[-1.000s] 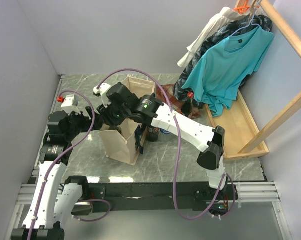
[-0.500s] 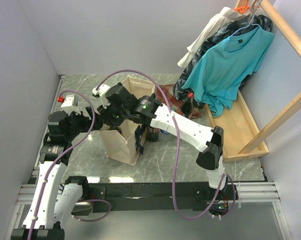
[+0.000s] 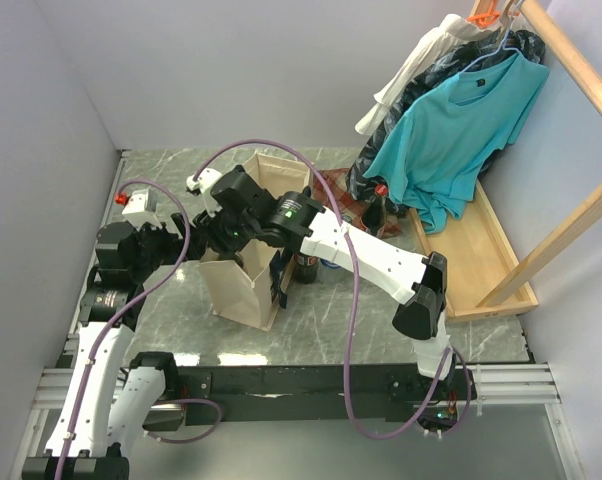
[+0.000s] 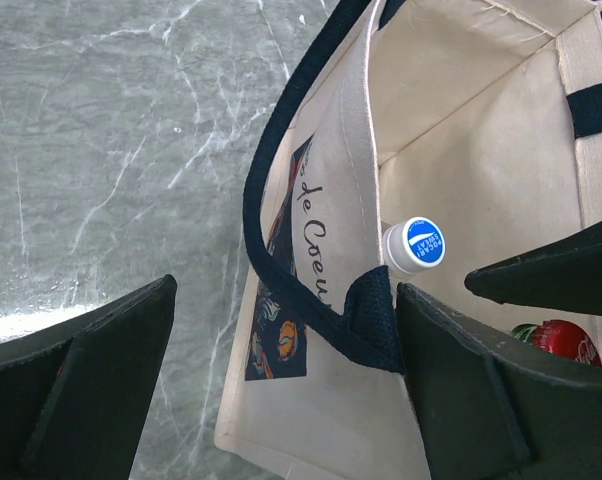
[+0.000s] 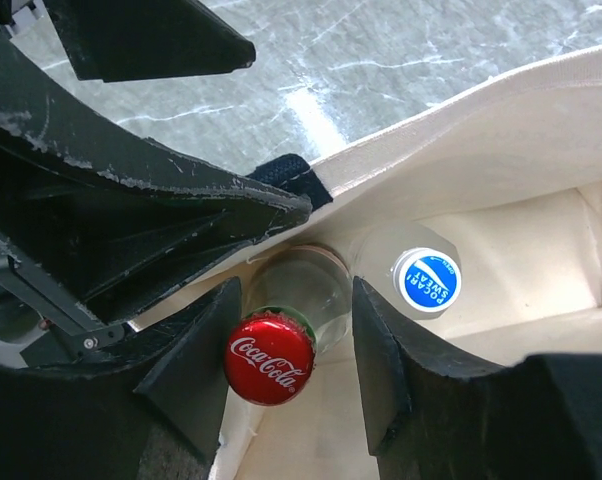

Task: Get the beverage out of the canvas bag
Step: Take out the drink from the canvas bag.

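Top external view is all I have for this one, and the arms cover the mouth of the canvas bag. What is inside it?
Observer: Two bottles stand in the canvas bag: a red-capped Coca-Cola bottle and a blue-capped Pocari Sweat bottle.
Operator: Where is the right claw?
Observer: The right claw is at the bag's mouth, one finger on each side of the red-capped Coca-Cola bottle. I cannot tell whether they press it.
Operator: And the left claw?
Observer: The left claw is wide open, astride the bag's printed wall and navy handle, not pinching them.
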`<action>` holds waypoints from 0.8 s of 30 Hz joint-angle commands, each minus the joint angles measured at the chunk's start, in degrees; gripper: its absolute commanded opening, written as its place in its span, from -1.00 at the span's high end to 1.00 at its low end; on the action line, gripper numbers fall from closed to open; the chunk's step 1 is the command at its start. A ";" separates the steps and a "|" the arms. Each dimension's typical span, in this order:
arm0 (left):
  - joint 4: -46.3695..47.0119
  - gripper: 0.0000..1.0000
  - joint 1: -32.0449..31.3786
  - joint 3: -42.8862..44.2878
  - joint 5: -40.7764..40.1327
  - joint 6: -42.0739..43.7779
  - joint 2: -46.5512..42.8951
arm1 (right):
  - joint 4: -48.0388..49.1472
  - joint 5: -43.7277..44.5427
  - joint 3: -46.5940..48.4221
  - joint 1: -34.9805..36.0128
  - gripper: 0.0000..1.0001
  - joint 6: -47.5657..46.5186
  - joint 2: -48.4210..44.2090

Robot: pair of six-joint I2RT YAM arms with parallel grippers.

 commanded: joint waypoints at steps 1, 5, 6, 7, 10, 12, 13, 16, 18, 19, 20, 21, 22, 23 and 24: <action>0.27 -0.93 -0.24 0.46 -0.43 0.60 0.35 | 1.11 1.29 -0.75 0.26 -0.08 0.16 -3.52; 0.27 -0.93 -0.15 0.46 -0.69 0.52 0.18 | 0.14 1.38 -0.22 0.26 -0.07 0.17 -3.52; 0.18 -0.93 -0.15 0.37 -0.60 0.51 0.18 | 0.23 1.47 -0.31 0.34 -0.07 0.16 -3.52; 0.18 -0.93 -0.15 0.37 -0.69 0.51 0.18 | 0.41 1.38 -0.57 0.26 0.03 0.08 -3.78; 0.18 -0.93 -0.15 0.37 -0.60 0.51 0.26 | -0.03 0.94 0.04 0.26 0.35 -0.01 -3.52; 0.18 -0.93 -0.24 0.37 -0.78 0.52 0.27 | -0.47 0.77 0.39 0.26 0.53 0.07 -3.26; 0.18 -0.93 -0.15 0.46 -0.69 0.51 0.35 | -0.56 0.59 0.48 0.26 0.61 -0.01 -3.26; 0.26 -0.93 -0.15 0.46 -0.60 0.60 0.44 | -0.47 0.50 0.66 0.26 0.75 0.16 -3.52; 0.27 -0.93 -0.24 0.37 -0.51 0.60 0.44 | -0.47 0.50 0.74 0.34 0.86 0.08 -3.79; 0.35 -0.93 -0.15 0.37 -0.51 0.60 0.44 | -0.39 0.50 0.92 0.26 0.93 0.16 -3.96; 0.27 -0.93 -0.15 0.37 -0.51 0.60 0.44 | -0.30 0.68 0.92 0.34 0.98 0.16 -4.05; 0.27 -0.93 -0.15 0.37 -0.60 0.60 0.44 | 0.05 0.68 1.01 0.26 1.00 -0.01 -4.22; 0.27 -0.93 -0.15 0.37 -0.60 0.60 0.44 | 0.40 1.20 0.92 0.34 1.00 0.08 -4.57; 0.27 -0.93 -0.15 0.37 -0.60 0.60 0.44 | 0.75 1.20 0.92 0.34 1.00 0.08 -4.84; 0.27 -0.93 -0.15 0.37 -0.60 0.60 0.44 | 1.37 1.20 0.92 0.26 1.00 -0.27 -4.93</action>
